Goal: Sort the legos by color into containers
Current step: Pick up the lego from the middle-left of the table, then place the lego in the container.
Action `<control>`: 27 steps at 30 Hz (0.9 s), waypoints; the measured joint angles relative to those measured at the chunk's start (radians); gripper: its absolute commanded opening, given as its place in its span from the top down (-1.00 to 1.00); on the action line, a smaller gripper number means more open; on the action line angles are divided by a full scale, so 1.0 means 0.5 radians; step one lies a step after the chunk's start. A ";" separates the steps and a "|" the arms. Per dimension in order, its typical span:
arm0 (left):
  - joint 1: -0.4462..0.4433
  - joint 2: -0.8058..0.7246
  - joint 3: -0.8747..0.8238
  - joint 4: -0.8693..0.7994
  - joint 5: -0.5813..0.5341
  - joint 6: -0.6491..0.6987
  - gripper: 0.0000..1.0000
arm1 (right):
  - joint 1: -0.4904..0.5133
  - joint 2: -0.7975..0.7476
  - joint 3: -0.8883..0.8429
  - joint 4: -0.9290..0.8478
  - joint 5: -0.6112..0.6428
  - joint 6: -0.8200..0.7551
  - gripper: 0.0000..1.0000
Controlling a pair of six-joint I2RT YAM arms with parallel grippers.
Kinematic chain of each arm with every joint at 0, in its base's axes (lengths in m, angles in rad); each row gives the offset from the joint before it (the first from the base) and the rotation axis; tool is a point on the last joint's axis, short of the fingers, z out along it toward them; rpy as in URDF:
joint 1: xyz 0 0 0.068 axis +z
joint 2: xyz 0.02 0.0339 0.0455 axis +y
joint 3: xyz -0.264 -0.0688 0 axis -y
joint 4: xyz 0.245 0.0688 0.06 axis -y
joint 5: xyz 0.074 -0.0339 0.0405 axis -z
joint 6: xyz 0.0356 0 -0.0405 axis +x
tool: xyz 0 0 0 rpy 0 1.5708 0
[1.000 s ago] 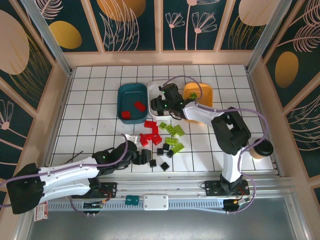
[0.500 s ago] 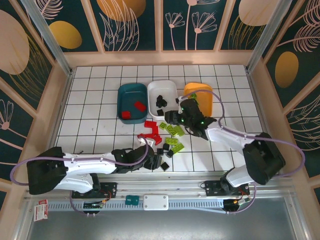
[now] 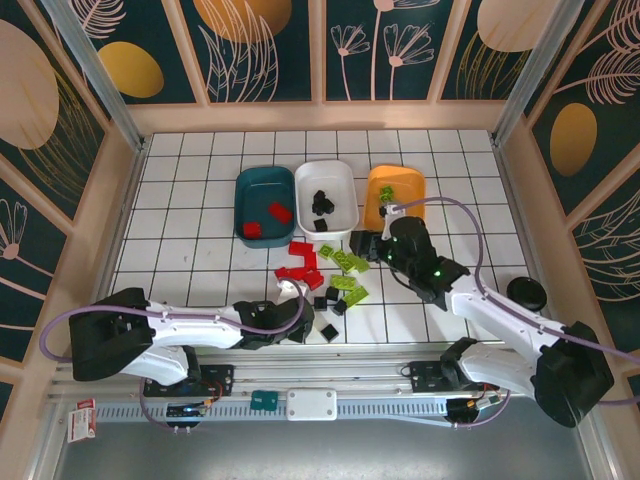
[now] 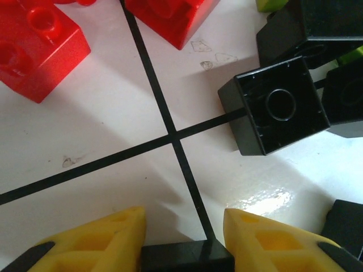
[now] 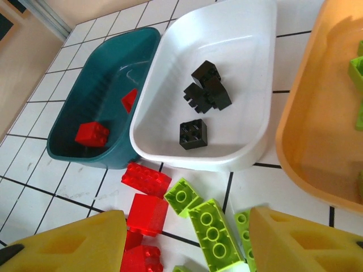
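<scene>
My left gripper is shut on a black lego, its yellow fingers against the brick's two sides on the table. From above, that gripper sits at the near edge of the loose pile. Just ahead lie an upturned black lego and red legos. My right gripper hangs open above lime-green legos, with red ones to their left; it holds nothing. The teal container holds two red legos. Black legos lie in the white container. The orange container holds green pieces.
The three containers stand side by side at mid-table, with the loose pile of legos just in front. A dark round object sits by the right wall. Wooden walls close in both sides.
My left gripper reached right into the pile and closed on a black lego. My right gripper came away from the white container and moved up over the green legos.
</scene>
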 measured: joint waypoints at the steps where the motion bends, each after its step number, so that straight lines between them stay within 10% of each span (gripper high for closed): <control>1: 0.000 -0.011 -0.006 0.000 0.001 -0.009 0.37 | 0.001 -0.015 -0.011 0.000 0.005 0.006 -0.18; 11: 0.031 -0.317 -0.060 -0.063 -0.052 -0.070 0.43 | 0.004 -0.197 -0.146 -0.027 0.060 0.068 -0.18; 16: 0.343 -0.377 0.063 -0.059 -0.050 0.066 0.43 | 0.005 -0.319 -0.231 -0.038 0.059 0.123 -0.18; 27: 0.916 0.465 1.051 0.163 0.137 0.463 0.47 | 0.148 -0.460 -0.410 -0.121 0.102 0.241 -0.18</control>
